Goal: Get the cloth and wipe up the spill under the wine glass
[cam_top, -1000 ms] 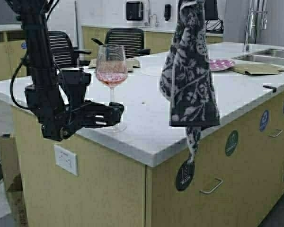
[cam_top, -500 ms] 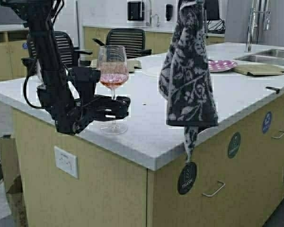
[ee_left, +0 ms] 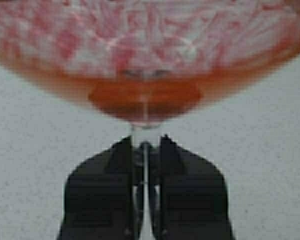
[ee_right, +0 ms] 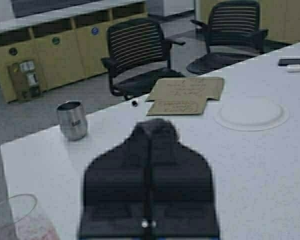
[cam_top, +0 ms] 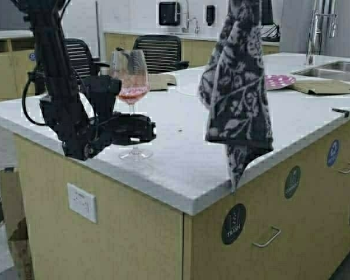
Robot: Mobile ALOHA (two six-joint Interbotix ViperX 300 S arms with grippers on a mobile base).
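The wine glass (cam_top: 132, 79), clear with pink liquid in its bowl, stands near the counter's front left corner, its foot (cam_top: 134, 154) at the white top. My left gripper (cam_top: 144, 129) is shut on its thin stem (ee_left: 145, 150) just under the bowl (ee_left: 145, 60). The dark cloth (cam_top: 237, 87) with a white floral pattern hangs from the top of the high view down past the counter edge. My right gripper (ee_right: 151, 132) is shut on its top, high above the counter. I can make out no spill under the glass.
On the counter (cam_top: 181, 169) there are a steel tumbler (ee_right: 72, 120), flat cardboard (ee_right: 185, 95), a white plate (ee_right: 252, 112) and a pink plate (cam_top: 277, 80). A sink (cam_top: 332, 70) lies at the far right. Two office chairs (cam_top: 160, 49) stand behind the counter.
My left gripper has moved in and shut on the glass stem. The glass now sits slightly further left and leans a little. The hanging cloth has swung a bit.
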